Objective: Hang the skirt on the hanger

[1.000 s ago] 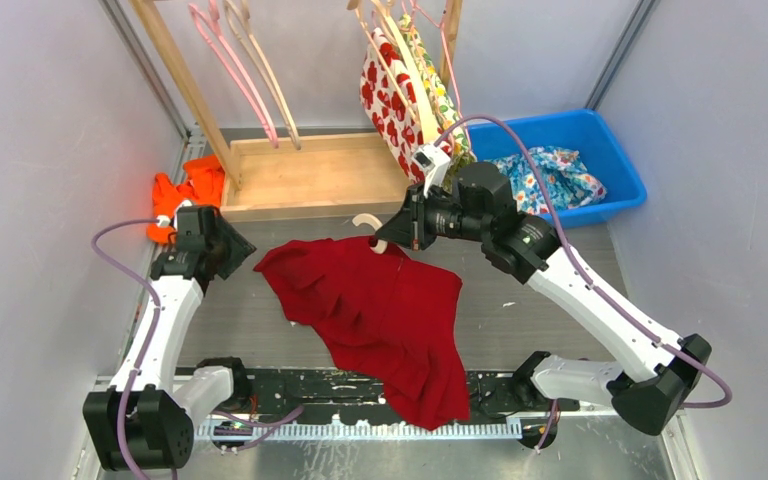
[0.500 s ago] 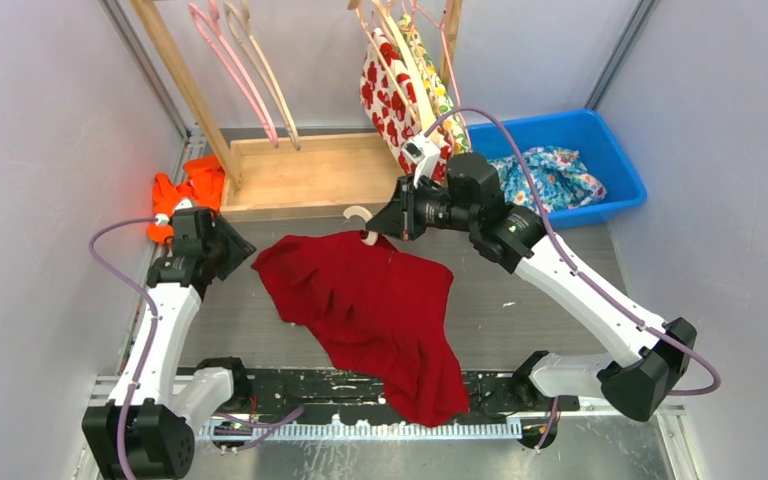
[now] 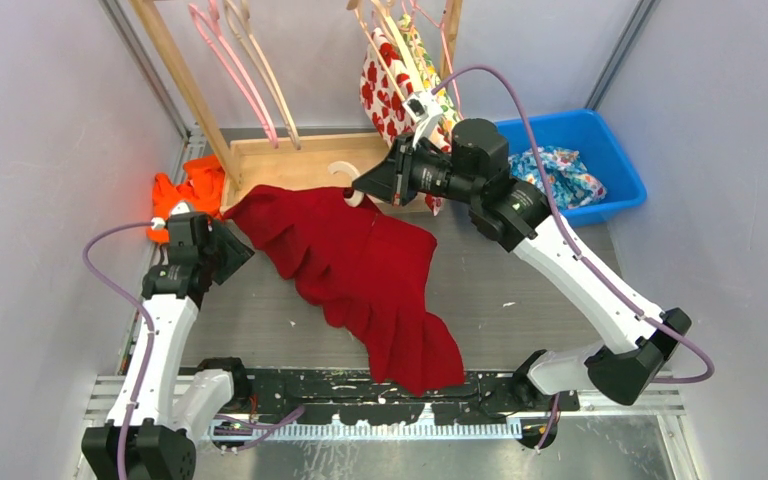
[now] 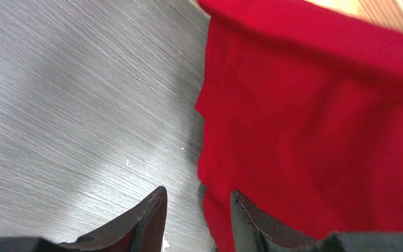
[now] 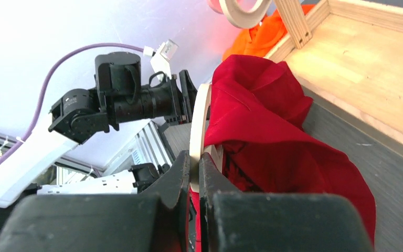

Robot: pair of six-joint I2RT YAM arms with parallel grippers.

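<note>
Carried back toward the wooden rack point(image 3: 290, 165) over the past second, the red skirt point(image 3: 360, 265) now hangs draped over a pale hanger point(image 3: 341, 171), its lower end trailing toward the near edge of the bench point(image 3: 520, 300). The right claw point(image 3: 362, 187) is clamped tight on the hanger. The left claw point(image 3: 228, 250) hovers just beside the skirt's left edge, jaws apart and holding nothing. An orange cloth point(image 3: 185, 190) lies beside the rack.
</note>
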